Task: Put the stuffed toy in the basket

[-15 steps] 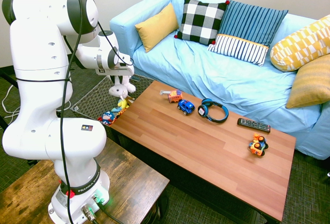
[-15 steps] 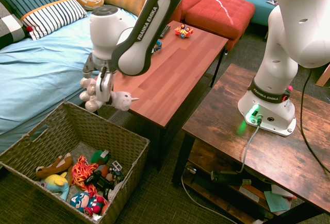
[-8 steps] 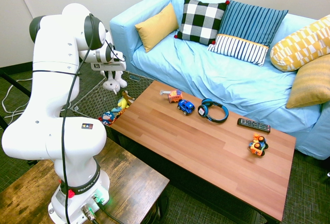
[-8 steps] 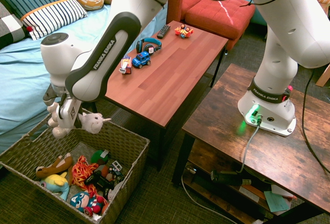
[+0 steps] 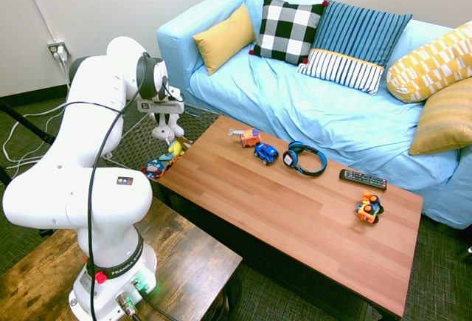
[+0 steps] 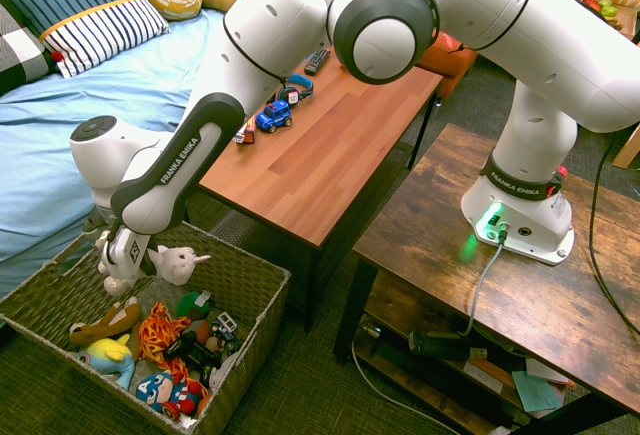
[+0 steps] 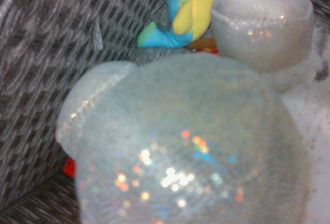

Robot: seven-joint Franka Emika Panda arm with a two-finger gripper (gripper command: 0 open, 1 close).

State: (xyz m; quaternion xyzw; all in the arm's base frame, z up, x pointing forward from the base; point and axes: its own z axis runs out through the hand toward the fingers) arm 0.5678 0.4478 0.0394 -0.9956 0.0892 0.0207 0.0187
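Note:
The stuffed toy [image 6: 176, 263], a white plush with floppy limbs, hangs from my gripper [image 6: 133, 247], which is shut on it. It dangles over the open top of the basket [image 6: 240, 255], about level with the rim at the sofa-side end. In the first exterior view the stuffed toy [image 5: 167, 125] hangs below the gripper [image 5: 164, 110], above the dark woven basket [image 5: 133, 144] left of the table. Close up in the wrist view, the toy's sparkly white fabric [image 7: 180, 147] fills most of the picture, with the basket weave [image 7: 46, 54] behind it.
Several toys lie in the basket, among them a brown plush [image 6: 105, 321] and a yellow-blue one [image 7: 185, 13]. The wooden coffee table [image 5: 295, 218] holds toy cars [image 5: 265, 153], headphones [image 5: 304, 159] and a remote [image 5: 363, 179]. The blue sofa [image 5: 295, 107] stands behind.
The arm has swung away from the table's corner and come down, carrying the stuffed toy from beside the table to over the basket's opening. The grip has stayed shut.

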